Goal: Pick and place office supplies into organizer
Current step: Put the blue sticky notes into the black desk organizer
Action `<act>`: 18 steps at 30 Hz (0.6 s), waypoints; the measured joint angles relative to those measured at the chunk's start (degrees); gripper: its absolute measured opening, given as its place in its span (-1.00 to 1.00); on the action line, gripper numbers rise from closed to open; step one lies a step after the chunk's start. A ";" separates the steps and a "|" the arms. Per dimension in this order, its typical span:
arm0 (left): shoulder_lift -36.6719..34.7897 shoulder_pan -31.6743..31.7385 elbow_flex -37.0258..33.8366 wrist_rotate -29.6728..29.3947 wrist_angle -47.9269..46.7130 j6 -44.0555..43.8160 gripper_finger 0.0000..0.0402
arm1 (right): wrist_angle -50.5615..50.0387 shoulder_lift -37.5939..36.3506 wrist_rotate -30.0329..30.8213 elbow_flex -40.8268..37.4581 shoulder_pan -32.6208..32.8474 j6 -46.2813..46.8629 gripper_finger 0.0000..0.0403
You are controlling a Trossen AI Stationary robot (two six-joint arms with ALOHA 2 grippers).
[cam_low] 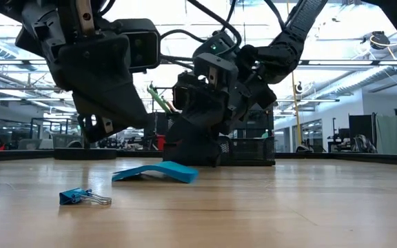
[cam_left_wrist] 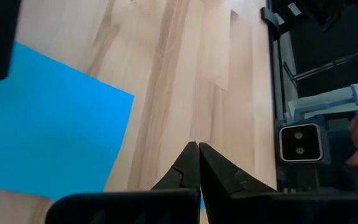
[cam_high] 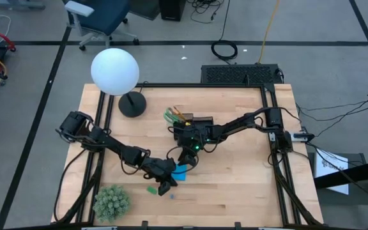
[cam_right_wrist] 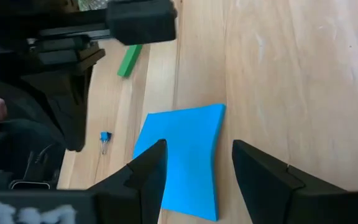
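Two sets of jaws over curled blue square note pad point(cam_right_wrist: 182, 158): right gripper point(cam_right_wrist: 197, 165) spread, left gripper point(cam_left_wrist: 197, 163) pressed together; small blue binder clip point(cam_low: 83, 198) clearest low.

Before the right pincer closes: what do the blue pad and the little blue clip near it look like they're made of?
Blue pad: looks like thin matte paper; in the low view it bows up off the wooden table, so it is flexible. Blue clip: probably painted metal with shiny bare wire handles, though plastic can't be excluded. The right pincer is open over the pad.
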 joint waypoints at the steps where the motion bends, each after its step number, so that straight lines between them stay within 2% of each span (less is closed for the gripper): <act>1: 0.00 0.12 0.00 0.00 -0.34 -0.02 -1.00 | 0.00 0.00 0.00 0.00 0.00 -0.05 -0.15; 13: -0.02 2.96 0.00 0.09 -6.19 0.52 -1.00 | 0.37 0.00 0.17 -0.02 0.00 1.06 -0.15; 18: -0.02 2.15 0.00 -0.07 -6.58 1.25 -0.95 | 0.35 0.04 0.22 -0.02 0.00 1.24 -0.15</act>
